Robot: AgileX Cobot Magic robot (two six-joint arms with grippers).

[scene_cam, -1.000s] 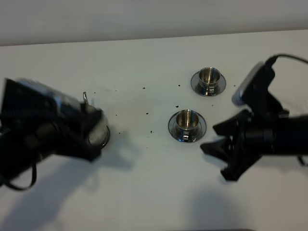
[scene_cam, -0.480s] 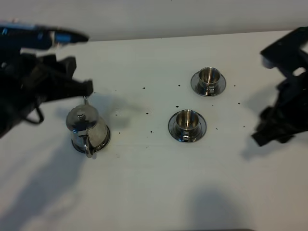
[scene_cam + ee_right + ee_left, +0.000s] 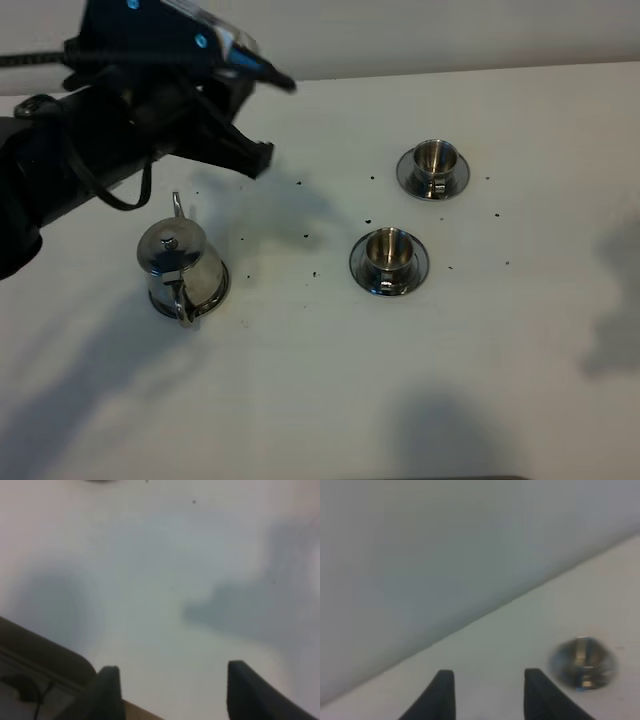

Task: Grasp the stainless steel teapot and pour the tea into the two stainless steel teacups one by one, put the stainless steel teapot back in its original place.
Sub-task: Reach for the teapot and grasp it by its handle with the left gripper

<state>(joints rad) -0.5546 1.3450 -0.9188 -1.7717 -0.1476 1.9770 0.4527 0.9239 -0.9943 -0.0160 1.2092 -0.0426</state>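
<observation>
Pot on its saucer, both pincers released and clear of it

My left pincer (image 3: 489, 680) hangs high over the far left of the table (image 3: 300, 390), fingers apart with nothing between them, well above the pot (image 3: 178, 262). The pot stands upright on its saucer (image 3: 222, 284), handle (image 3: 184, 312) toward the near edge and spout (image 3: 177, 203) away. I judge the retreat is the step in hand: the pot is already set back and let go, and I'm drawing the left pincer up and away from it. The near cup (image 3: 389, 252) and far cup (image 3: 433, 160) sit well to the right; whether they hold tea I cannot tell. The right pincer (image 3: 172, 669), out of the high view, is also released over bare table
</observation>
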